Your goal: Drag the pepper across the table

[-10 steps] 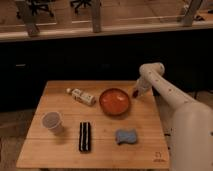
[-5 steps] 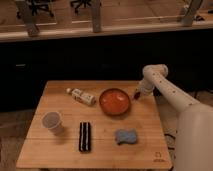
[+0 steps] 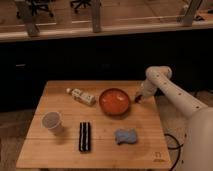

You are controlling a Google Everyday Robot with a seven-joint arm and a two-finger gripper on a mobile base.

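The light-brown wooden table [image 3: 105,150] holds everything. My gripper [image 3: 138,98] reaches down from the white arm [image 3: 159,76] to the table's right side, just beside the right rim of the orange-red bowl [image 3: 114,101]. A small dark red thing, the pepper [image 3: 135,100], shows right at the gripper's tip, between it and the bowl. The gripper partly hides the pepper, and I cannot tell whether it holds it.
A small bottle [image 3: 82,96] lies left of the bowl. A cup [image 3: 51,121] stands at the left. A dark bar [image 3: 85,136] lies at the front middle, with a blue sponge [image 3: 126,136] to its right. The table's right edge is close to the gripper.
The arm and gripper have shifted a little to the right and toward the front edge, staying beside the bowl's right rim. The other objects have not moved.
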